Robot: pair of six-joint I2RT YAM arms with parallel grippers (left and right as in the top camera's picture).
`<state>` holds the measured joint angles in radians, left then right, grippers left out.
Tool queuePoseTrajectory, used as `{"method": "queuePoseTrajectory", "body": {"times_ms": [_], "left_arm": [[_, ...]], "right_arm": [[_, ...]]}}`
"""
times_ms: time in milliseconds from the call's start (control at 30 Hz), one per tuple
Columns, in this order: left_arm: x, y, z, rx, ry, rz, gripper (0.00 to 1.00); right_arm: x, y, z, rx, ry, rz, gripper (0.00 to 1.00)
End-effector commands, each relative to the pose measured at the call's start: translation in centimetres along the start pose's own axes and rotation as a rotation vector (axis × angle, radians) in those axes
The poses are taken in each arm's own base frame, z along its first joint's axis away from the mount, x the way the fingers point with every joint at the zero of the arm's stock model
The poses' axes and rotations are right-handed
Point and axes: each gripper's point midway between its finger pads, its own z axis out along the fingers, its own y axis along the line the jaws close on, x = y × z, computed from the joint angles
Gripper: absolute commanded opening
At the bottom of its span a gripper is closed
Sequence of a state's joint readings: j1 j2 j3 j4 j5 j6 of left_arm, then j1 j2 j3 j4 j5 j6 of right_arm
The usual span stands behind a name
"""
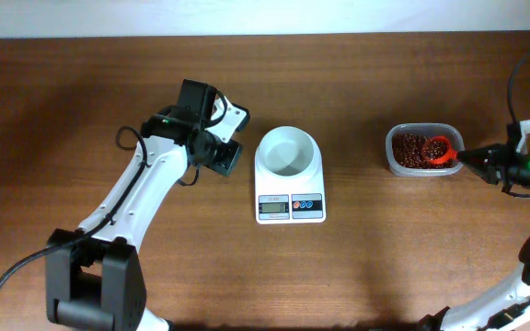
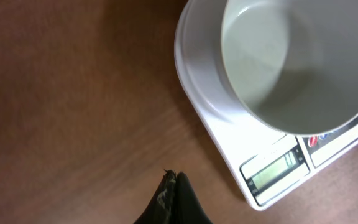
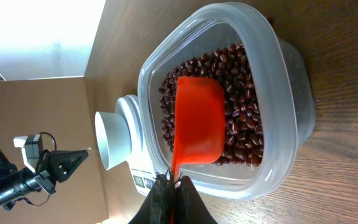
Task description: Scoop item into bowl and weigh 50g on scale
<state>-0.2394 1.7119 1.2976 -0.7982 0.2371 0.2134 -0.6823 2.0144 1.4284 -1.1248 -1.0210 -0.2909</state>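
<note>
Scooping stage, I'd say, and early on, since nothing's in the bowl yet. Going by the right wrist cam, nearest first: the right fingers [image 3: 174, 191] are pinched shut on the thin handle of the red scoop [image 3: 197, 118]. Its cup lies in the clear tub [image 3: 278, 68] on top of the red-brown beans [image 3: 244, 106]. Can't tell if the cup faces up or down, or if it holds anything. Past the tub and well apart from it, the white bowl [image 3: 112, 140] sits on the scale [image 3: 143, 182]. The left arm [image 3: 17, 180] is beyond that.

Next move, imo: dig the cup under the heap, lift it level over the tub rim, cross the bare counter [image 1: 357, 211] to the bowl and tip in. 50g prob. needs more than one trip & a gentle last pour, so the readout matters.

The views differ. The overhead cam gives the layout: scale mid-counter, tub off to its right, left arm just beside the scale's left edge. The left wrist cam, like the overhead one, looks into the bowl, which is empty and clean. It also shows the display [image 2: 277, 173], but the digits are too blurry to read. The same cam has the left fingers [image 2: 174, 199] pressed together, holding nothing, above bare wood. Only the right wrist cam shows the grip on the handle; from overhead that's too small to judge.
</note>
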Motion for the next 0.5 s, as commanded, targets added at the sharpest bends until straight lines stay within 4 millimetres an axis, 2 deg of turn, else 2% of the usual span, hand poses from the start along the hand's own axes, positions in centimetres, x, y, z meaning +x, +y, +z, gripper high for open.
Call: {"method": "queuePoseTrajectory", "body": {"times_ms": [0,100,267,367,467], "left_arm": [[2.0,-1.0,0.3,0.037,0.085,-0.077,0.00],[3.8,-3.3,0.6,0.067,0.169,-0.046,0.00],[7.3,-7.8,2.1,0.115,0.289,0.054,0.00],[8.0,-9.4,2.1,0.130,0.320,0.095,0.00],[7.5,-11.3,2.5,0.143,0.297,0.159,0.00]], "right_arm": [[0.4,0.7,1.1,-0.018,0.028,-0.017,0.04],[0.6,0.8,1.5,-0.012,0.041,-0.023,0.04],[0.8,-0.1,1.6,0.043,0.057,-0.030,0.04],[0.8,-0.1,1.6,0.044,0.059,-0.028,0.04],[0.9,-0.1,1.6,0.044,0.060,-0.026,0.04]]}}
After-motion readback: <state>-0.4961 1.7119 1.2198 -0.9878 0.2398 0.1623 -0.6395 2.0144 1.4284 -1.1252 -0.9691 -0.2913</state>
